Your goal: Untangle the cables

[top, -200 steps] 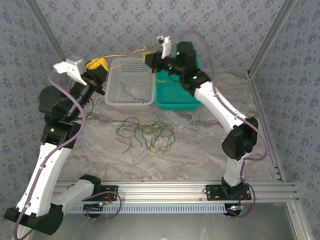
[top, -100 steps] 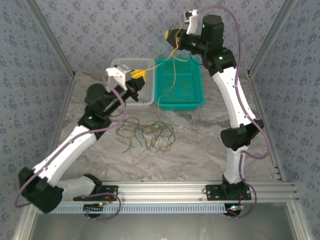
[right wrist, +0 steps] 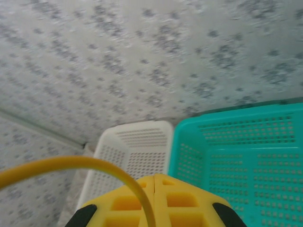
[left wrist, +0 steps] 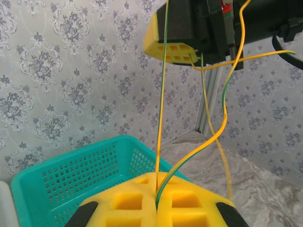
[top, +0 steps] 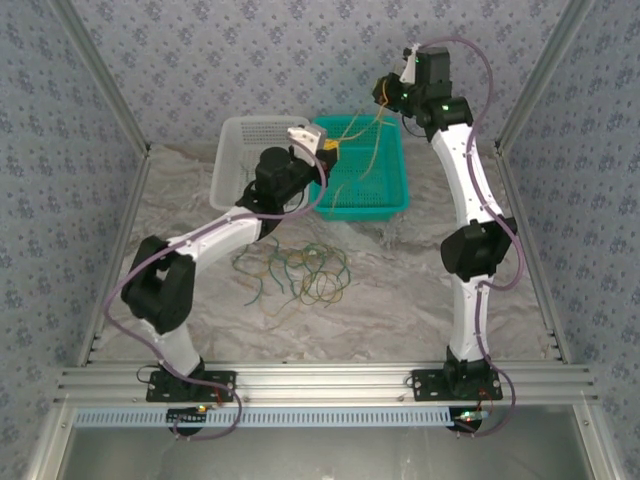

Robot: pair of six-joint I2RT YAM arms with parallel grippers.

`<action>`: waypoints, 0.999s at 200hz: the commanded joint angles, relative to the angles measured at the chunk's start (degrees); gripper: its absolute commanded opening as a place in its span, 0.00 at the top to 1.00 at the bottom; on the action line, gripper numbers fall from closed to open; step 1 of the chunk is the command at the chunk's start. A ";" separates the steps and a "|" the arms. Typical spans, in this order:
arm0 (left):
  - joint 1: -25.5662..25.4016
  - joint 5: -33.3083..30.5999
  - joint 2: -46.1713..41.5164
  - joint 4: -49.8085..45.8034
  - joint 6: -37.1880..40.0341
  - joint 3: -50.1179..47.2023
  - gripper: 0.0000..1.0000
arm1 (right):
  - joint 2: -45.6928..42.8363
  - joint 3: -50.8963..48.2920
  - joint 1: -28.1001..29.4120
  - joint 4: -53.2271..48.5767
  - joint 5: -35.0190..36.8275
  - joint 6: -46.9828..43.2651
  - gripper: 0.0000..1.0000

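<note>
Clearance: table (top: 420,300) is bare right of and in front of the loose pile of cables (top: 295,272). The pile lies mid-table, near the baskets but apart from them. Patterned walls (top: 60,200) close in on both sides.

White basket (top: 245,165) and teal basket (top: 385,190) sit side by side at the back. Over their shared rim, left gripper (top: 327,150) has its pads pinched on a yellow-green strand (left wrist: 161,118). High over the teal basket's far edge, right gripper (top: 383,93) is clamped on a yellow strand (right wrist: 71,162). Strands hang over the teal basket.

Soft, even light casts faint shadows on the worktop (top: 400,290); the right wrist view is blurred, its wallpaper (right wrist: 142,56) smeared.
</note>
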 commanded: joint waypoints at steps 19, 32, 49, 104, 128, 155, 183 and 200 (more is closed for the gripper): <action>0.12 -2.05 10.49 -4.93 0.65 7.06 0.97 | 5.67 5.32 -1.60 5.49 12.28 -3.29 1.00; 0.11 -2.29 13.36 -7.53 0.29 10.00 0.97 | 7.58 5.45 -0.79 5.49 15.82 -5.69 1.00; 0.14 -3.48 16.04 -9.54 -0.53 11.70 0.97 | 10.86 5.83 0.99 5.36 21.72 -9.31 1.00; 0.02 -5.57 18.13 -16.20 -2.08 11.77 0.94 | 22.94 11.84 4.44 0.84 26.66 -14.85 0.91; 0.08 -7.28 18.04 -19.59 -2.83 12.41 0.95 | 22.37 11.73 5.83 -3.23 29.26 -18.23 0.52; 0.15 -9.01 18.74 -22.83 -4.20 14.21 0.96 | 20.87 11.86 6.46 -8.79 31.54 -21.91 0.27; 0.49 -11.95 20.30 -29.20 -7.36 18.92 1.00 | 17.90 8.65 6.45 -15.87 30.72 -23.30 0.18; 0.38 -11.84 21.43 -30.83 -6.36 20.81 1.00 | 15.99 7.64 6.46 -20.20 30.27 -21.56 0.18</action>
